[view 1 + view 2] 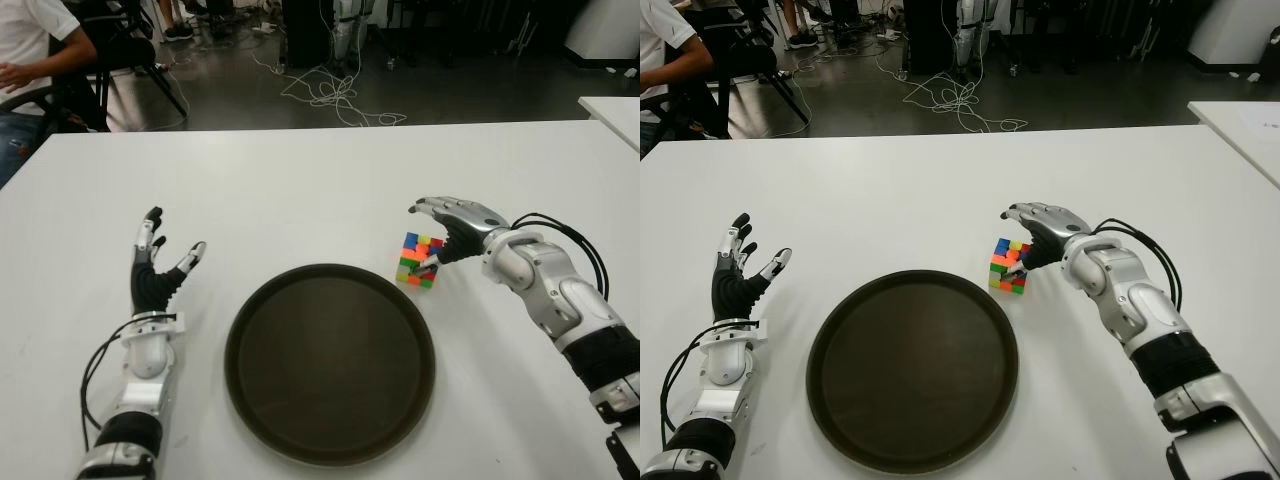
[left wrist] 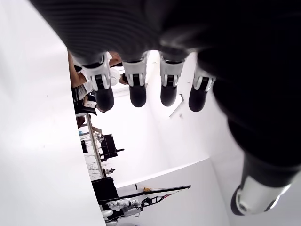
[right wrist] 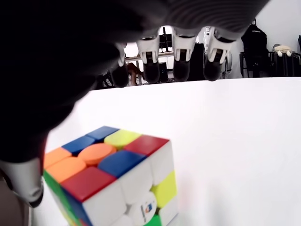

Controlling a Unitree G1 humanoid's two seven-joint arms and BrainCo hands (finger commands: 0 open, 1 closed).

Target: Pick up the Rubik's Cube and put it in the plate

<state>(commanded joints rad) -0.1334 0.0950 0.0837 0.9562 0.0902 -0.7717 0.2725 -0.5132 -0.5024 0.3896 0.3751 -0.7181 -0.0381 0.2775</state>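
The left hand (image 1: 155, 262) shows left of the plate (image 1: 330, 440), fingers spread and holding nothing. The dark round plate sits on the white table (image 1: 300, 180). Just beside its far right rim stands the cube (image 1: 420, 260), on the table. The right hand (image 1: 450, 228) arches over the cube, fingers open above it, thumb at its side, no grip closed

A white table (image 1: 320, 180) fills the foreground. Beyond its far edge a dark floor (image 1: 450, 90) is seen, strewn with tangled white cables (image 1: 335, 95). A seated person (image 1: 30, 60) and a black chair (image 1: 130, 60) are seen at the far left. A second white table (image 1: 612, 112) is glimpsed at the far right.
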